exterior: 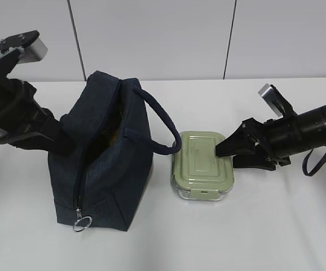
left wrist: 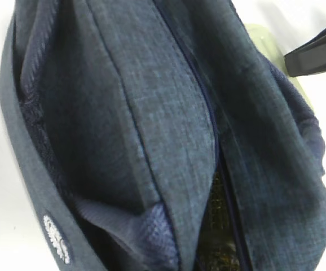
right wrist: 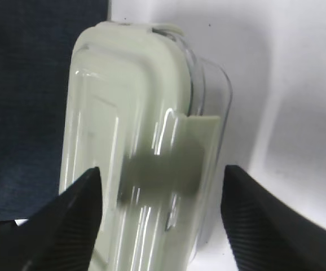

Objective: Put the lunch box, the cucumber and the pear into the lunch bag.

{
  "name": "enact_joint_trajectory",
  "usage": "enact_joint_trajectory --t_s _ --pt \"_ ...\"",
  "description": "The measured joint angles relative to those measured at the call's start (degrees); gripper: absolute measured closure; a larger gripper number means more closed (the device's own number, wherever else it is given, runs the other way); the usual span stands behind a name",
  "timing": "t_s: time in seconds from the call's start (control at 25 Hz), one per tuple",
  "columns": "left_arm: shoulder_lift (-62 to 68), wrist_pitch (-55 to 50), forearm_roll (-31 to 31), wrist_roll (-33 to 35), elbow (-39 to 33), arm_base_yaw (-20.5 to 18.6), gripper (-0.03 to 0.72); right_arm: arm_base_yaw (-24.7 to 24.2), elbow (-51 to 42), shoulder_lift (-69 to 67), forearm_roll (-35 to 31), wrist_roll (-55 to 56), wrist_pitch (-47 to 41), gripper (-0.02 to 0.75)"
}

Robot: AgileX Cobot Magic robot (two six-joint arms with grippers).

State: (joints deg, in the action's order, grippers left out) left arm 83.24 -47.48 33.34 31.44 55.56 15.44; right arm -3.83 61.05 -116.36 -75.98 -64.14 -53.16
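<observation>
Spreading wide, the right gripper (right wrist: pixel 160 214) straddles the lunch box (exterior: pixel 203 165), one finger (right wrist: pixel 75 226) over the sage lid, the other finger (right wrist: pixel 276 226) beyond the clear wall, neither visibly pressing in. Just beyond that box, away from the tool, the lunch bag (exterior: pixel 104 152) stands on the table (exterior: pixel 264 237), zipper parted, loop handle (exterior: pixel 162 121) drooping at the lid's far left corner, ring pull (exterior: pixel 80 224) dangling low. Over at the bag's far side, the left gripper (exterior: pixel 56 132) is buried in navy fabric; jaw spread impossible to tell. Left wrist view peers into the opening, catching something yellowish (left wrist: pixel 216 226) inside.
</observation>
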Motion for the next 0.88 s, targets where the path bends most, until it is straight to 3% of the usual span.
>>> enact_joint_trajectory --t_s 0.88 --pt "0.0 0.0 0.0 0.0 0.0 0.0 0.687 0.86 2.68 -4.07 -1.19 -0.35 -3.65 0.227"
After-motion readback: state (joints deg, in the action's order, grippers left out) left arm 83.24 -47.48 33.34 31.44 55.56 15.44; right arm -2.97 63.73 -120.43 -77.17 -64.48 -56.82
